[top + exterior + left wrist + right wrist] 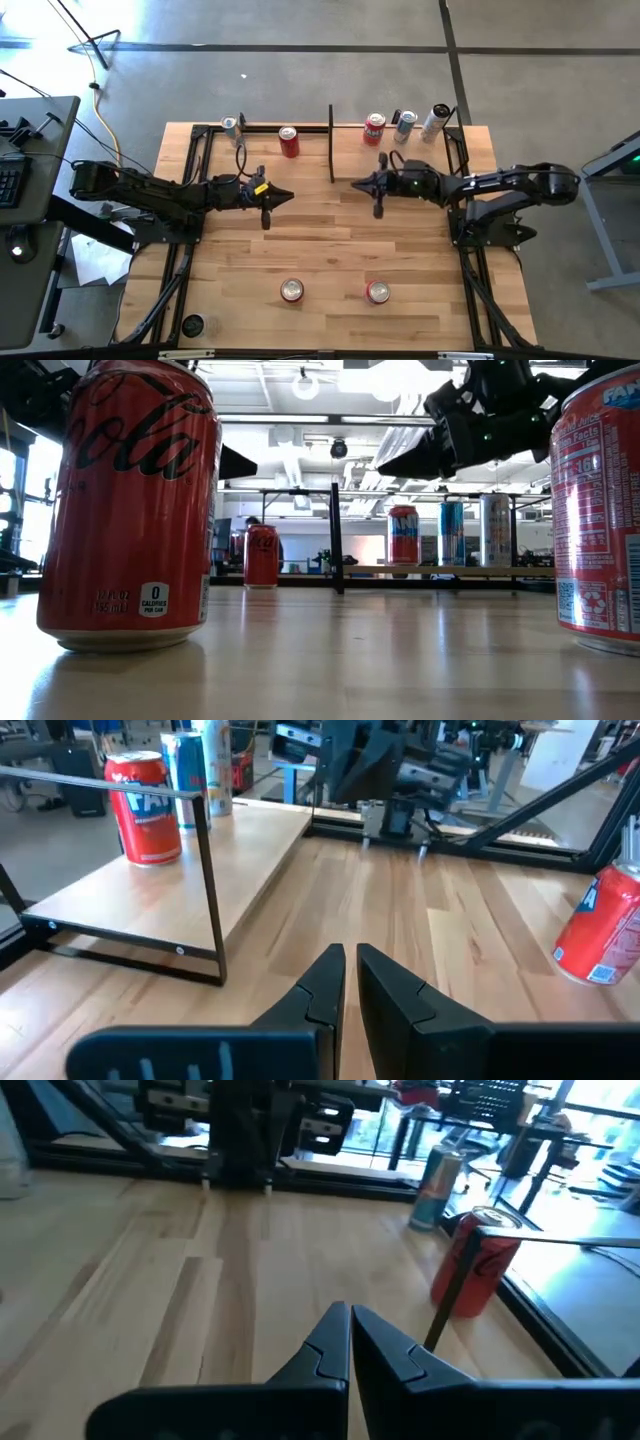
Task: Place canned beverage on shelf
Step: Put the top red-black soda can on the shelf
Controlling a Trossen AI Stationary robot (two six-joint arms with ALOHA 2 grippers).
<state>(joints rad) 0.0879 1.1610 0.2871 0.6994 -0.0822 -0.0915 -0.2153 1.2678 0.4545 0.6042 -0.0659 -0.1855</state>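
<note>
a pale plank-topped wooden table (330,250) framed in black metal carries everything here, with the shelf (400,150), a low light-wood ledge edged by thin black bars, running along its far edge. an upright black divider panel (331,143) marks that ledge's left end and serves as the landmark. the dark left arm (150,190) reaches in from the left of the divider, the dark right arm (500,187) from the right, both stretched toward the table's middle just in front of the panel. the left gripper (283,197) hovers over bare wood with its fingers pressed together on nothing; the right gripper (360,184) faces it, well apart, likewise closed and empty-handed. right of the divider, on the ledge, stand a red canned beverage (374,129), a blue-and-silver can (404,124) and a tall slim white can (437,123) in a row. left of the divider stand a red cola can (288,142) and, farther left, a silver-blue can (231,127). well in front of the divider, near the table's front edge, two more red cans wait apart from each other: a red cola zero can (291,290) and a red orange-soda can (377,291).
</note>
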